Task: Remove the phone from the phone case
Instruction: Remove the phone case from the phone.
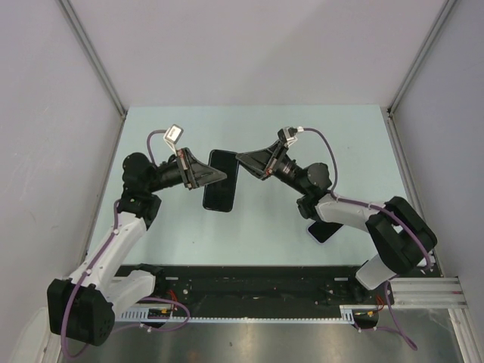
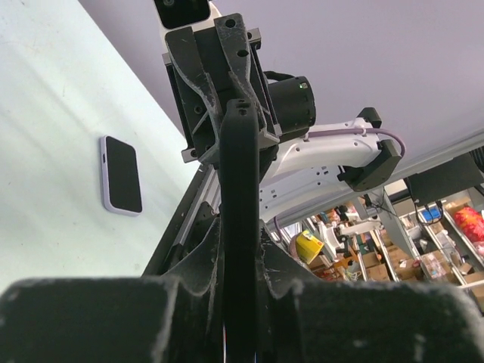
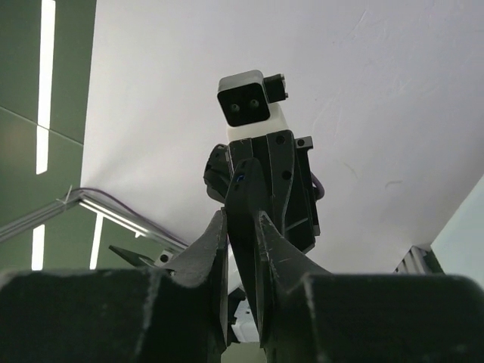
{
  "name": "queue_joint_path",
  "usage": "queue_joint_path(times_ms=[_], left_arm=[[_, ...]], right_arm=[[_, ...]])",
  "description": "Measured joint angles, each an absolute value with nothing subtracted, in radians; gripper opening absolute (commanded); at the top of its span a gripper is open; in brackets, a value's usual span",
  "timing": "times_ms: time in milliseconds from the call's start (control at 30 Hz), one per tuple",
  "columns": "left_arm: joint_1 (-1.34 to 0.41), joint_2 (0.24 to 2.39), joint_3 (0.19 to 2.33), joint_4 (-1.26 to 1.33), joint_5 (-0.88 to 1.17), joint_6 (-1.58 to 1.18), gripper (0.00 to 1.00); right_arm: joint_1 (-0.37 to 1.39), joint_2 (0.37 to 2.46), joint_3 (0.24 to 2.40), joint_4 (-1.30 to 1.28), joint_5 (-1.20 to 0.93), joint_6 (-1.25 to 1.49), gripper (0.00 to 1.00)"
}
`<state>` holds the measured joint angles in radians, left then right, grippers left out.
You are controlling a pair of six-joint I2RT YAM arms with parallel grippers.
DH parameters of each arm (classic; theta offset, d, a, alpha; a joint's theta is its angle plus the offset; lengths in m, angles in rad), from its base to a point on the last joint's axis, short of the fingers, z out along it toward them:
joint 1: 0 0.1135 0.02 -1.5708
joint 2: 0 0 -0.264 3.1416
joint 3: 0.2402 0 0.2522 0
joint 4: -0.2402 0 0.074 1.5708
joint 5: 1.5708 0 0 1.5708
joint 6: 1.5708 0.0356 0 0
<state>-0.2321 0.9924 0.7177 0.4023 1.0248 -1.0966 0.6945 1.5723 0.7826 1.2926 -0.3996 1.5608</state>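
A flat black slab, the phone in its case (image 1: pixel 220 190), hangs above the table's middle, held between both grippers. I cannot tell phone from case. My left gripper (image 1: pixel 222 176) is shut on its left edge. My right gripper (image 1: pixel 240 159) is shut on its upper right edge. In the left wrist view the slab (image 2: pixel 240 189) stands edge-on between the left gripper's (image 2: pixel 240 253) fingers, with the right gripper (image 2: pixel 227 83) clamped on its far end. In the right wrist view the slab (image 3: pixel 243 198) sits between the right gripper's (image 3: pixel 242 231) fingers, and the left gripper (image 3: pixel 268 170) is behind it.
A second phone-shaped thing with a pale lavender rim and dark face (image 1: pixel 324 230) lies flat on the pale green table (image 1: pixel 166 128), partly under my right arm; it also shows in the left wrist view (image 2: pixel 121 175). Grey walls enclose the table on three sides. A black rail (image 1: pixel 249 291) runs along the near edge.
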Motion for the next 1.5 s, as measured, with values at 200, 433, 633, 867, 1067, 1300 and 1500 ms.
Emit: queue_joint_path(times_ms=[200, 433, 633, 867, 1067, 1300, 1500], left_arm=[[-0.240, 0.992, 0.724, 0.413, 1.033, -1.085, 0.00], [-0.270, 0.995, 0.724, 0.386, 1.062, -1.063, 0.00], [-0.275, 0.994, 0.724, 0.356, 1.065, -1.085, 0.00], [-0.275, 0.992, 0.724, 0.349, 1.072, -1.062, 0.00], [-0.272, 0.974, 0.724, 0.357, 1.086, -1.053, 0.00], [-0.270, 0.959, 0.724, 0.368, 1.101, -1.053, 0.00], [-0.266, 0.958, 0.724, 0.366, 1.105, -1.053, 0.00]], right_arm=[[0.695, 1.517, 0.783, 1.210, -0.401, 1.507, 0.27], [0.720, 1.514, 0.783, 1.188, -0.408, 1.507, 0.29], [0.727, 1.508, 0.783, 1.173, -0.417, 1.450, 0.17], [0.727, 1.478, 0.783, 1.150, -0.419, 1.465, 0.42], [0.720, 1.388, 0.765, 1.049, -0.405, 1.437, 0.35], [0.716, 1.325, 0.763, 0.958, -0.395, 1.392, 0.32], [0.728, 1.325, 0.762, 0.950, -0.386, 1.377, 0.19]])
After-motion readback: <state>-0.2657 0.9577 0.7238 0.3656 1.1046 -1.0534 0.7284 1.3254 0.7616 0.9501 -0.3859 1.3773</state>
